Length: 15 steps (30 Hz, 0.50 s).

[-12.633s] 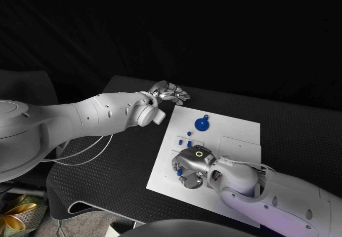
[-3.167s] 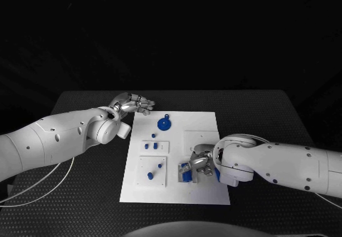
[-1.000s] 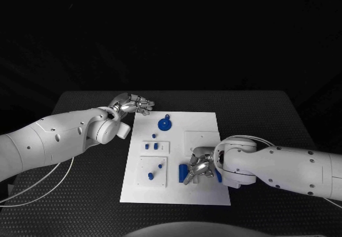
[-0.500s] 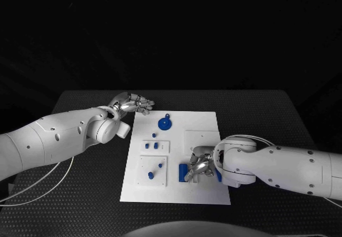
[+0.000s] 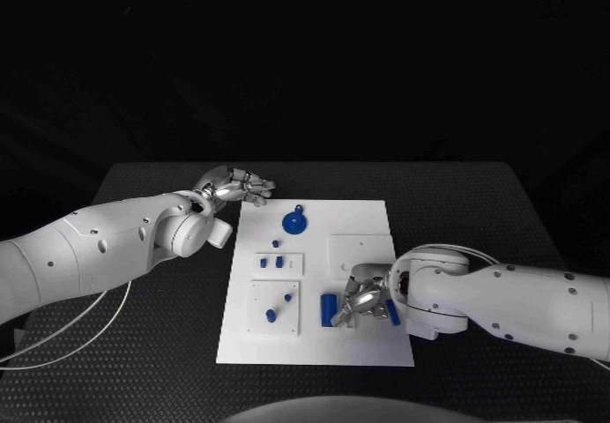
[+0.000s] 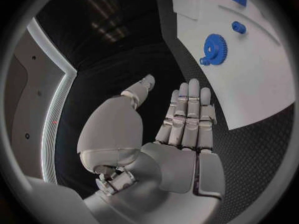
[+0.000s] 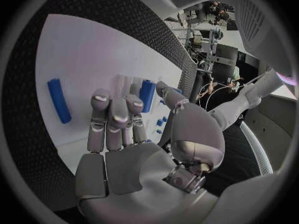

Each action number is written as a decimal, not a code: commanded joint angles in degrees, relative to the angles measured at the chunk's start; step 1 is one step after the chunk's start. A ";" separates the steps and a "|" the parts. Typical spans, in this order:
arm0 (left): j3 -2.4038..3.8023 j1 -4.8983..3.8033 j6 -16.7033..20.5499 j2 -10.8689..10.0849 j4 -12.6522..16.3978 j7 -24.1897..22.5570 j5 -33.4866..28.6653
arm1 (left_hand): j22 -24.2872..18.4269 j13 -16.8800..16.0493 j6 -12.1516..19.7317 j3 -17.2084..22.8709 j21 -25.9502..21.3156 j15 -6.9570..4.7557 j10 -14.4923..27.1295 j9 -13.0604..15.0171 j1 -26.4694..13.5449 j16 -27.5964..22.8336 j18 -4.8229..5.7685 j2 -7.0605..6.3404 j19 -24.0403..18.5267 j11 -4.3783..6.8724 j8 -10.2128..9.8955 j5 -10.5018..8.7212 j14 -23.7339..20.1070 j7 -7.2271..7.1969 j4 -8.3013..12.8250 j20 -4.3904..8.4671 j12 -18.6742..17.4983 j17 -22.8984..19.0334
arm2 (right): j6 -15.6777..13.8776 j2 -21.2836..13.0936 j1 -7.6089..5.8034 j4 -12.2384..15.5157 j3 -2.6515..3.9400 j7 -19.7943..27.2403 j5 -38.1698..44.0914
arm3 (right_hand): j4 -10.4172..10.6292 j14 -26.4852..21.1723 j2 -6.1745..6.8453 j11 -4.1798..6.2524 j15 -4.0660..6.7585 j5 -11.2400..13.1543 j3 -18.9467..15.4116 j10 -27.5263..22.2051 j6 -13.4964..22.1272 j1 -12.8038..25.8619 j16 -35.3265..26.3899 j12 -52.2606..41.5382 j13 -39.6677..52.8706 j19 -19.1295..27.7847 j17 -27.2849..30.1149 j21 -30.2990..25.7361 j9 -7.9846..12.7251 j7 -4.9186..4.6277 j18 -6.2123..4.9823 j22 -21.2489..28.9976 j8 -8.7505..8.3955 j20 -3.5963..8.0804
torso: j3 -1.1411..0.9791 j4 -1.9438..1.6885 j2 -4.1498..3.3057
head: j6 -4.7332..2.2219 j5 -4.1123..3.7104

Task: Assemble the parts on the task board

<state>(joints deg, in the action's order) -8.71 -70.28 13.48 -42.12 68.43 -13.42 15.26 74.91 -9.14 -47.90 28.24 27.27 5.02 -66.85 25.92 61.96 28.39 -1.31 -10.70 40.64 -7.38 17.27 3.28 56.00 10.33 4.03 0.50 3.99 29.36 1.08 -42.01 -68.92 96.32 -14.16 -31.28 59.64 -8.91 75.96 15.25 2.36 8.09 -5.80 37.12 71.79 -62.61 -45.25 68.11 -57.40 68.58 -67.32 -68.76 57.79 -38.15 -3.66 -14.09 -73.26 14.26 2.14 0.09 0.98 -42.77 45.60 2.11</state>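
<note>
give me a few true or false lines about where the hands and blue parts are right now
1. The left hand is off the task board, beside its far left corner. True.
2. The left hand holds the blue gear. False: the gear lies on the board, and in the left wrist view the hand's fingers are straight and hold nothing.
3. The right hand is over the near part of the board. True.
4. A long blue bar lies on the board beside the right hand. True.
5. The blue gear lies off the board, on the black table. False: it lies on the white board, near its far edge.
</note>
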 commanded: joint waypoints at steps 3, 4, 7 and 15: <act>0.04 -0.04 -0.66 0.37 -0.26 -0.25 0.21 | 1.28 0.09 0.42 -0.04 -0.15 0.26 -0.01 -0.06 -0.19 -0.26 -0.68 -0.21 -0.44 -0.19 0.16 -0.27 0.13 0.10 -0.32 -0.04 0.20 0.08 | -2.18 -2.55 -2.02 1.55 0.16 1.38 -1.10 | 0.20 -0.18 0.19 0.03 0.10 -0.22 -1.84 -0.09 0.19 1.08 0.00 -0.17 0.07 -0.10 -0.07 -0.12 0.07 -0.30 -0.91 0.25 -0.36 0.18 | 0.06 0.01 0.15 | -0.10 -0.15; 0.04 -0.04 -0.64 0.34 -0.25 -0.26 0.21 | 1.28 0.09 0.41 -0.04 -0.15 0.26 -0.01 -0.06 -0.19 -0.26 -0.68 -0.21 -0.44 -0.18 0.16 -0.27 0.13 0.10 -0.32 -0.04 0.20 0.09 | -2.56 -2.99 -2.50 1.73 0.23 1.58 -1.93 | 0.26 -0.13 0.16 0.05 0.11 -0.26 -2.05 -0.09 0.18 1.21 0.08 -0.18 0.08 -0.10 -0.14 -0.12 0.05 -0.29 -0.91 0.27 -0.35 0.21 | 0.05 0.02 0.17 | -0.20 -0.11; 0.04 -0.04 -0.64 0.33 -0.42 -0.26 0.21 | 1.28 0.10 0.40 -0.04 -0.15 0.26 -0.01 -0.06 -0.17 -0.28 -0.68 -0.20 -0.45 -0.18 0.18 -0.27 0.12 0.09 -0.33 -0.04 0.20 0.10 | -2.96 -4.50 -4.15 2.24 0.34 2.71 -3.90 | 0.33 0.02 0.05 0.08 0.15 -0.31 -2.28 -0.07 0.15 1.26 0.34 -0.25 0.12 -0.13 -0.37 -0.12 0.00 -0.27 -0.91 0.30 -0.33 0.28 | -0.06 0.25 0.10 | -0.52 0.05; 0.04 -0.03 -0.79 0.57 -0.74 -0.33 0.17 | 1.28 0.11 0.36 -0.05 -0.15 0.27 -0.02 -0.05 -0.17 -0.32 -0.68 -0.20 -0.46 -0.18 0.21 -0.27 0.11 0.08 -0.36 -0.04 0.20 0.14 | -0.98 -8.19 -5.61 1.73 1.37 3.18 -3.60 | -0.38 0.04 -1.07 0.13 0.24 -0.39 -2.59 -0.10 0.18 -0.38 0.55 -0.47 0.30 -0.17 -0.51 -0.07 -0.18 -0.22 -0.91 0.39 -0.29 0.61 | -0.11 0.11 0.02 | -1.08 -0.63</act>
<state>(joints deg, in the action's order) -8.70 -70.28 13.46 -41.68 67.65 -13.36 15.27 74.90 -9.10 -47.90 28.24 27.27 5.02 -66.85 25.92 61.96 28.39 -1.31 -10.70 40.64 -7.38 17.27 3.28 56.00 10.33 4.03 0.50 3.98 29.40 -0.93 -49.97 -74.52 98.30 -12.77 -29.21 56.58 -9.24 75.97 14.36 2.36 8.07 -6.21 34.63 71.79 -62.66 -45.38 68.46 -57.67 68.82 -67.56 -69.23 57.90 -38.28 -3.59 -14.12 -72.94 14.25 2.37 0.01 1.18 -42.71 44.62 1.70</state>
